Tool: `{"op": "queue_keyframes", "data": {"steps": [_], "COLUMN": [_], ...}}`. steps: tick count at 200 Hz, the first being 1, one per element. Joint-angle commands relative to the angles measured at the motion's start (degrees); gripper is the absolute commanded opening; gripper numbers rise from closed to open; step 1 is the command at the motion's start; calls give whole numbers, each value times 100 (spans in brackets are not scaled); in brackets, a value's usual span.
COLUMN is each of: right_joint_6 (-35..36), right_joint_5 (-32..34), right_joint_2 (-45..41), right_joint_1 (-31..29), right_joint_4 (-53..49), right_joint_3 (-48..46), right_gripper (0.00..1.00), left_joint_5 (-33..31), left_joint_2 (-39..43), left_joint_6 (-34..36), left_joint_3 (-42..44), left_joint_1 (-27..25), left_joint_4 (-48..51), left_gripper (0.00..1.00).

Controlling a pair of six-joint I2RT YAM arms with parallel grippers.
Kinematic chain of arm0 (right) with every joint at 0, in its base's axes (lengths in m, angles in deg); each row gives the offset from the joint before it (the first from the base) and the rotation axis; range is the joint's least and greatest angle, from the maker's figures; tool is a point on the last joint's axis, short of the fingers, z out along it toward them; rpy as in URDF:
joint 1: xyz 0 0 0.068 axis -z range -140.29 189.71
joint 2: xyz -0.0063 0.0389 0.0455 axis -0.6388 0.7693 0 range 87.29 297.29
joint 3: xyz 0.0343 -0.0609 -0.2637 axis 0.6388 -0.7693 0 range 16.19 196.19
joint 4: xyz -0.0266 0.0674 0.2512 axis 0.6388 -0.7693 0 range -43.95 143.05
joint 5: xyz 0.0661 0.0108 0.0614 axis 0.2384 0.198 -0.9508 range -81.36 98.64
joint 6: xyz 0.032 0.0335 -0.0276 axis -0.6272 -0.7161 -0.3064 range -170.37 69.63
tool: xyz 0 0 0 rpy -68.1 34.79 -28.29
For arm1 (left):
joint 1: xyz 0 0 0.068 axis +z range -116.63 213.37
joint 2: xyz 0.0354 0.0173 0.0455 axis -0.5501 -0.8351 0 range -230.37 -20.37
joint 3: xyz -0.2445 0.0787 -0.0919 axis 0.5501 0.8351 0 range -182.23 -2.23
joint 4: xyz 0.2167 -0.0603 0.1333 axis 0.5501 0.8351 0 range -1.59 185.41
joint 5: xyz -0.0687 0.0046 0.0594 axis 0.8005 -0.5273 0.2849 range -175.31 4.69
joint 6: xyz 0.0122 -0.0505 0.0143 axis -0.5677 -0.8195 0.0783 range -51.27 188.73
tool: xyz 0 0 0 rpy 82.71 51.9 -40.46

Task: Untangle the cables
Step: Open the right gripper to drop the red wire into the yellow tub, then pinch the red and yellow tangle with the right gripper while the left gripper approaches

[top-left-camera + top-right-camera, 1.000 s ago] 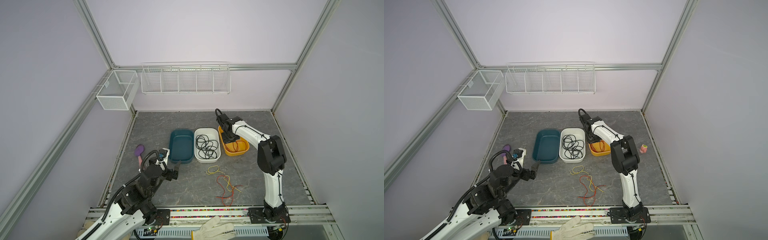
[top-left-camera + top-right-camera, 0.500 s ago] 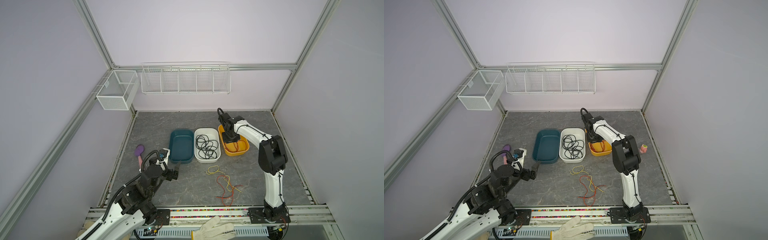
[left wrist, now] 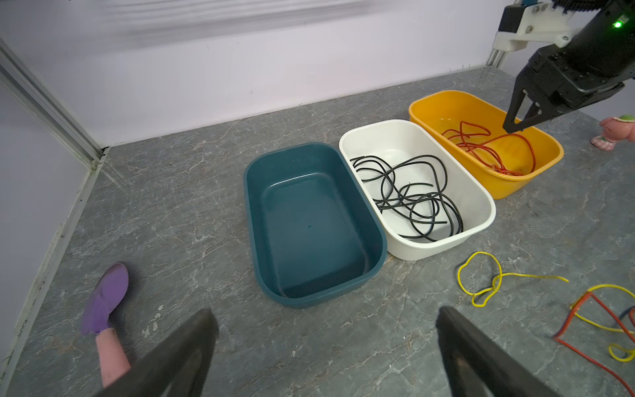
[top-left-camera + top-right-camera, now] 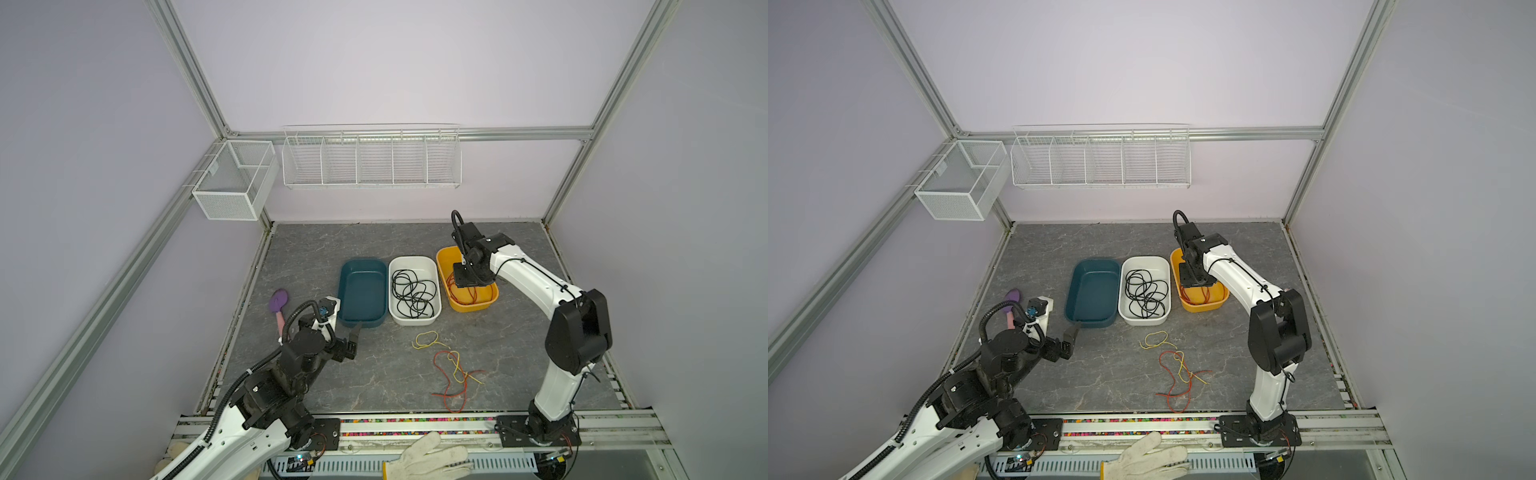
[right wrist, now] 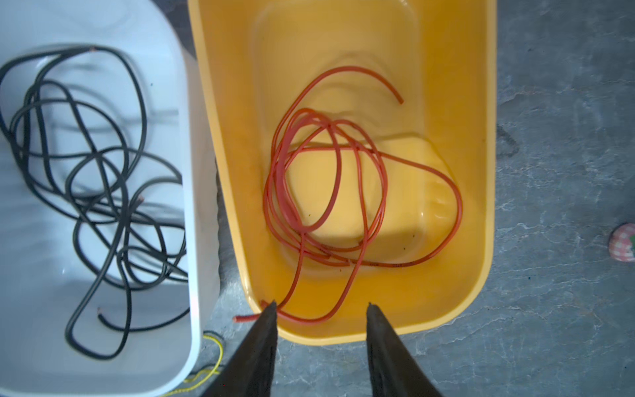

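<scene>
A red cable lies coiled in the orange bin; one end hangs over the rim beside a finger. My right gripper hovers over that bin's edge, open, nothing between its fingers; it also shows in the left wrist view. A black cable fills the white bin. On the table, a red and a yellow cable lie tangled, with a yellow loop beside them. My left gripper stands wide open and empty near the teal bin.
A purple and pink spoon lies left of the teal bin. A pink toy sits right of the orange bin. A white glove rests on the front rail. Wire baskets hang on the back wall.
My right gripper has opened over the orange bin and shifted slightly right. The red cable now lies loose in the bin. The left arm has not moved.
</scene>
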Motion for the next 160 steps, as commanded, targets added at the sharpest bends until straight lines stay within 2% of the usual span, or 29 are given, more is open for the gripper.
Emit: {"op": "queue_keyframes", "data": {"steps": [1, 33, 61, 107, 134, 160], "right_joint_6": [-166, -201, -206, -553, -760, -823], "right_joint_5": [-777, -1299, -1362, -1723, -2055, -2171], "right_joint_2": [-505, -1461, -2370, -3773, -4228, -4271], "right_joint_1": [23, -91, -379, -1057, -1290, -1366], "right_joint_4": [365, 644, 645, 625, 767, 1049], "right_joint_3": [-533, -1658, -2674, -3903, -4283, -4550], "right_gripper": [38, 42, 48, 48, 47, 46], "left_joint_5": [-36, -26, 38, 276, 635, 1172], "left_joint_2": [20, 12, -26, -290, -505, -848], "left_joint_6": [77, 49, 54, 35, 57, 17], "left_joint_3": [35, 6, 2, -63, -155, -382], "left_joint_1": [28, 34, 37, 34, 32, 30], "left_joint_4": [-31, -4, -5, 30, 46, 84], "left_gripper": [99, 99, 99, 99, 100, 100]}}
